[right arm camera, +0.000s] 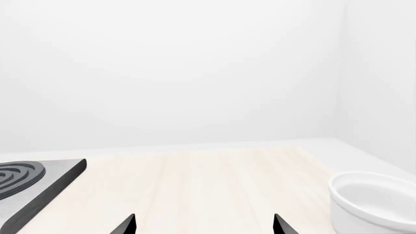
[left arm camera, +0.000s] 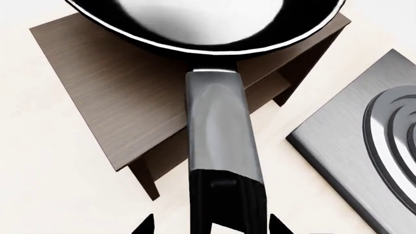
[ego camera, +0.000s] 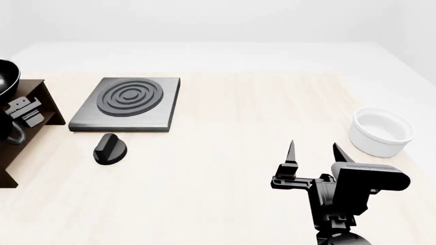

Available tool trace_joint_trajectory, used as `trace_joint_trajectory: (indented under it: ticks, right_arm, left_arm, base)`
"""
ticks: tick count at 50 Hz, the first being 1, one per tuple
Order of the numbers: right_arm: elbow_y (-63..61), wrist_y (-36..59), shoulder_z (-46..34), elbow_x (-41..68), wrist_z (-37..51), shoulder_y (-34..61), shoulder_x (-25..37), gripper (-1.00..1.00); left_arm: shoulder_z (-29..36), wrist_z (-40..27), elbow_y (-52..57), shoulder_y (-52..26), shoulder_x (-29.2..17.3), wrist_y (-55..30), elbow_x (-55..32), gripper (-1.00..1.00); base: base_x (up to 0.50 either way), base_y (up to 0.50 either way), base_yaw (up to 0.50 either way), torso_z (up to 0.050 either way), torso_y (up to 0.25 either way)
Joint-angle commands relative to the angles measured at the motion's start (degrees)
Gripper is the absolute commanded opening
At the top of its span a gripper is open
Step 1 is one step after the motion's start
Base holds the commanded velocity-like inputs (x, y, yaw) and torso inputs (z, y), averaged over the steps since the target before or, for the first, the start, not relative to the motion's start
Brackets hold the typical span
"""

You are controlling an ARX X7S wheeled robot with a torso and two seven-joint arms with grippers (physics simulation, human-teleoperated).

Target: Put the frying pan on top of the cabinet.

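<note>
The frying pan is black with a glossy inside. It lies over the flat top of the dark brown cabinet, and its long handle reaches back past the open side. My left gripper is open. Its fingertips stand on either side of the handle's end, with a gap on one side. In the head view the pan, the cabinet and the left gripper sit at the far left edge. My right gripper is open and empty above the table.
A flat grey hob with rings lies right of the cabinet and also shows in the left wrist view. A small black knob lies in front of it. A white bowl stands at the right, near my right gripper.
</note>
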Motion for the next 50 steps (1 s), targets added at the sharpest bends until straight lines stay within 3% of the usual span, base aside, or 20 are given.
trace_joint_trajectory:
  ticks: [1, 4, 9, 17, 22, 27, 29, 32, 39, 50]
  right_arm:
    - [0.4, -0.4, -0.1, 0.1, 0.2, 0.0, 0.1, 1.0]
    - [0.6, -0.5, -0.3, 0.0, 0.2, 0.0, 0.1, 1.0]
    - [0.8, -0.8, -0.6, 0.0, 0.2, -0.2, 0.1, 1.0]
    - [1.2, -1.5, -0.8, -0.1, 0.2, -0.4, 0.1, 1.0]
    - [1.2, -1.6, -0.9, 0.2, 0.2, -0.5, 0.2, 1.0]
    - [1.7, -2.2, -0.8, 0.1, 0.3, -0.5, 0.1, 1.0]
    - [1.8, -2.2, -1.0, 0.0, 0.2, -0.4, 0.1, 1.0]
    - [1.7, -2.1, -1.4, -0.1, 0.1, -0.3, 0.3, 1.0]
    - [2.0, -3.6, -1.4, -0.5, 0.4, -0.9, 0.1, 1.0]
    - [2.1, -6.4, -2.4, -2.9, 1.0, -1.9, 0.1, 1.0]
  left_arm:
    - [-2.4, -5.5, 12.3, 4.0, -3.1, 1.7, -1.3, 1.0]
    - [-3.7, -11.6, 28.2, 7.2, -6.9, 5.2, -0.8, 1.0]
    - [-4.1, -14.8, 53.2, 9.3, -12.0, 11.9, 4.0, 1.0]
    - [-6.3, -15.6, 72.6, 13.4, -15.0, 17.1, 2.8, 1.0]
    - [-7.4, -15.7, 84.9, 21.8, -17.1, 23.7, 3.8, 1.0]
    - [-6.0, -18.5, 100.5, 37.3, -19.1, 34.3, 13.1, 1.0]
    - [-3.3, -16.5, 104.4, 42.7, -18.6, 36.7, 16.9, 1.0]
    - [1.5, -17.0, 106.4, 49.5, -16.2, 38.6, 26.3, 1.0]
    - [4.3, -12.8, 102.4, 55.4, -12.5, 43.6, 26.8, 1.0]
    - [7.6, -9.6, 99.3, 56.7, -10.0, 43.1, 30.1, 1.0]
  base:
    - [0.0, 0.0, 0.0, 0.0, 0.0]
    - [0.0, 0.0, 0.0, 0.0, 0.0]
    - [0.0, 0.0, 0.0, 0.0, 0.0]
    - [0.0, 0.0, 0.0, 0.0, 0.0]
    - [0.0, 0.0, 0.0, 0.0, 0.0]
    - [0.0, 0.0, 0.0, 0.0, 0.0]
    - [0.0, 0.0, 0.0, 0.0, 0.0]
    - [0.0, 0.0, 0.0, 0.0, 0.0]
    - [0.0, 0.0, 0.0, 0.0, 0.0]
    - [0.0, 0.0, 0.0, 0.0, 0.0]
